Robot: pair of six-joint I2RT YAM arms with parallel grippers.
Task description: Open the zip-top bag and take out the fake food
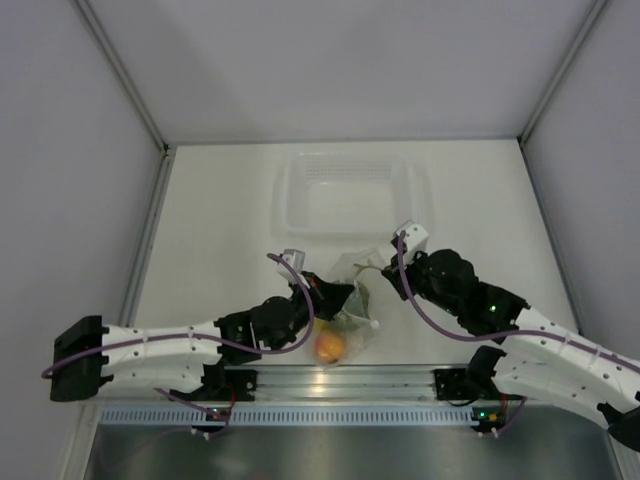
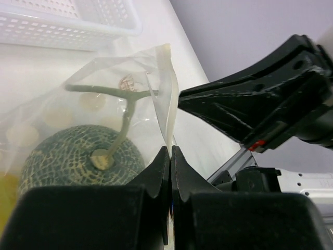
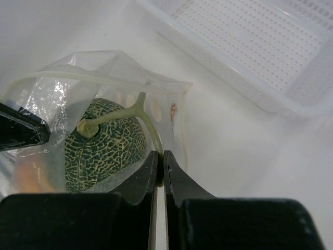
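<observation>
Tightly, zip-top bag pinched between fingers.

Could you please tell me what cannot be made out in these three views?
Top view: the mottled green toy melon is mostly covered by the clear crinkly zip-top bag and the left gripper.
Left wrist: the small yellow toy fruit is cut off by the frame's left edge.
Right wrist: the small orange-red toy fruit is only a blur through plastic.

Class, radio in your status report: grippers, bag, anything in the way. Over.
Left gripper shut on zip-top bag edge. Right gripper shut on melon's stem. Melon inside bag. Tub beyond, apart; nothing blocking.
</observation>
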